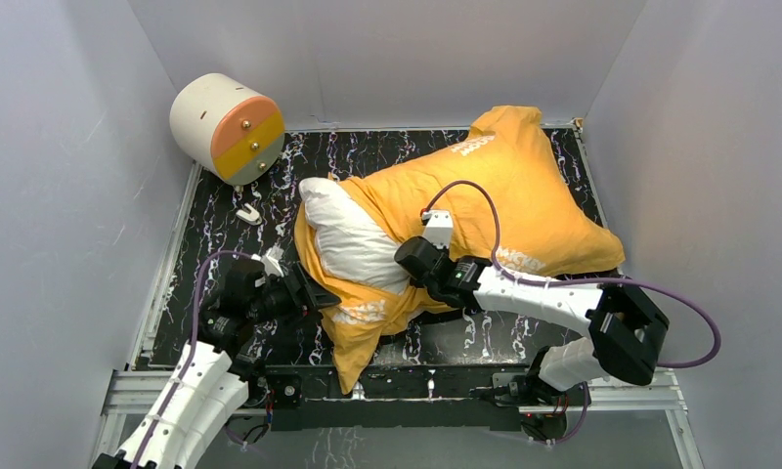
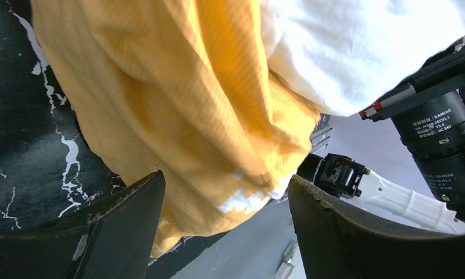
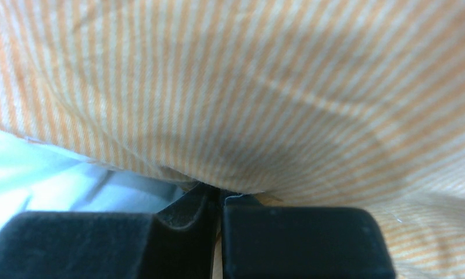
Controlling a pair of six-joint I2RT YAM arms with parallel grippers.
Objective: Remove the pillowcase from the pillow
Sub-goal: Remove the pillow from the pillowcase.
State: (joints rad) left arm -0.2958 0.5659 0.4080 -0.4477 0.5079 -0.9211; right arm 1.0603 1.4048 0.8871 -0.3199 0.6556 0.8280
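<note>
with left gripper [image 1: 304, 291] spread apart, just left of the pillowcase [image 1: 504, 186] mouth; right gripper [image 1: 407, 256] clamped on its hem; exposed pillow [image 1: 343, 234] end pointing leftward, nearer the left.

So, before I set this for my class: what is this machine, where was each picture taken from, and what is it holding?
Two robot arms are bolted at the near edge of a table. One picture looks down from above; the others come from a camera on each wrist. On it lies a white pillow, poking out of its orange-yellow pillowcase; a cream cylinder sits at the far left. The right gripper pinches the pillowcase; the left gripper is open, holding nothing.
</note>
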